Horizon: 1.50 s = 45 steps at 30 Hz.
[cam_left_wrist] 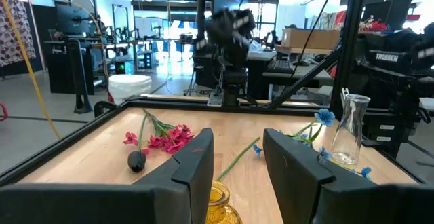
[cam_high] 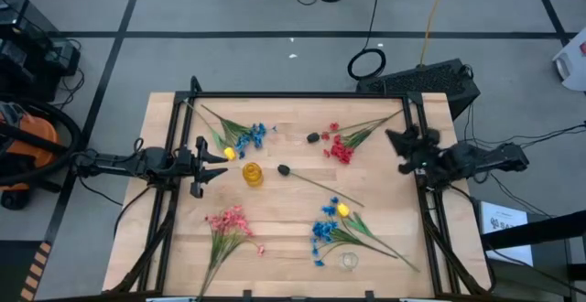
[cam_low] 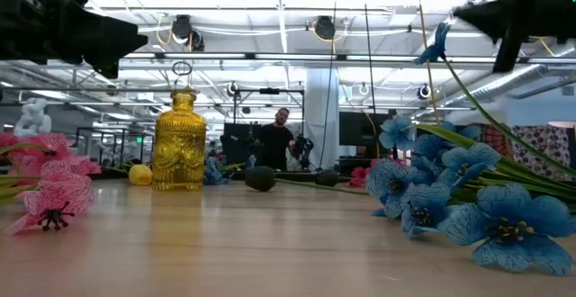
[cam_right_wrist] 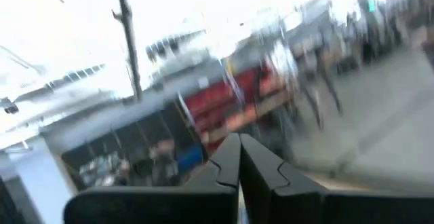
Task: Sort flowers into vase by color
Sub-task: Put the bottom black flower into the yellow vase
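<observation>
Flower sprays lie flat on the wooden table: a blue and yellow one (cam_high: 240, 137) at the far left, a red one (cam_high: 341, 146) at the far right, a pink one (cam_high: 229, 221) at the near left, and a blue and yellow one (cam_high: 330, 224) at the near right. A dark bud on a long stem (cam_high: 284, 169) lies mid-table. A yellow glass vase (cam_high: 253, 174) stands upright left of centre. A clear vase (cam_high: 349, 261) stands near the front edge. My left gripper (cam_high: 220, 165) is open, level, just left of the yellow vase (cam_left_wrist: 220, 207). My right gripper (cam_right_wrist: 239, 166) is shut and empty, raised at the right edge (cam_high: 396, 146).
A second dark bud (cam_high: 313, 138) lies beside the red spray. A black frame (cam_high: 302, 94) rims the table's far edge and sides. In the low view a person (cam_low: 281, 139) stands far off in the room behind the table.
</observation>
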Tool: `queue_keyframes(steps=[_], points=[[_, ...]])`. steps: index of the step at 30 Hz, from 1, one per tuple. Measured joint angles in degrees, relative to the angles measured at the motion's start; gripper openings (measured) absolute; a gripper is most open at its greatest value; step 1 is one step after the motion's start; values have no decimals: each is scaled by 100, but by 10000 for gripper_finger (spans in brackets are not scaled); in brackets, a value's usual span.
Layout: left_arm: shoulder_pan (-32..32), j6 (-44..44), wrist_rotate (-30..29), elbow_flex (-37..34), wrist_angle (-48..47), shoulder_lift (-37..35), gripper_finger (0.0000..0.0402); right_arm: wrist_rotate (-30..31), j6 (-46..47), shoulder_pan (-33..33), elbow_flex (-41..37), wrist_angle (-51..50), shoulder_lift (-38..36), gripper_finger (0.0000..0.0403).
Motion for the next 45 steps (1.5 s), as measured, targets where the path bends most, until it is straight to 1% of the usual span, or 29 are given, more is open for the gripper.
queue_keyframes(steps=[1,3,6,8,12,16,18,19,21,24,27,30,34,36,42,45], points=[[0,0,0,0,-2,0,136,-6,-213,0,260,-110,63,0],[1,0,-1,0,-1,0,136,15,-448,0,895,-700,323,0],[1,-1,0,0,0,0,136,235,-463,-1,1972,-1732,1132,0],[-1,2,1,0,0,0,136,287,-437,-2,2686,-2162,1881,0],[-1,-1,-1,0,-2,1,136,231,-388,0,4039,-2870,3722,0],[-1,1,-1,0,-2,1,136,208,191,-2,5289,-4218,5484,0],[1,-1,0,0,-2,1,136,201,477,-4,5868,-4966,6252,0],[1,2,0,0,0,-1,136,134,592,-6,6161,-5289,6613,0],[0,1,0,0,-2,1,136,-237,774,-16,6708,-5926,7279,0],[-1,1,0,0,-2,1,136,-982,1067,-96,7425,-6471,8215,0],[1,0,-1,0,-2,-1,136,-1793,1464,-282,8026,-7040,8962,2],[-1,-1,0,0,0,-1,136,-2612,1633,-546,8361,-7519,9548,13],[-1,1,0,0,-2,0,136,-3285,1636,-857,8415,-7574,10110,39],[1,0,-2,0,0,-1,136,-3529,1599,-995,8420,-7574,10330,57],[-1,-1,-2,0,-2,-1,136,-3479,1295,-1207,8420,-7545,10901,117],[1,2,1,0,0,-1,136,-3494,1031,-1247,8422,-7535,11167,141]])
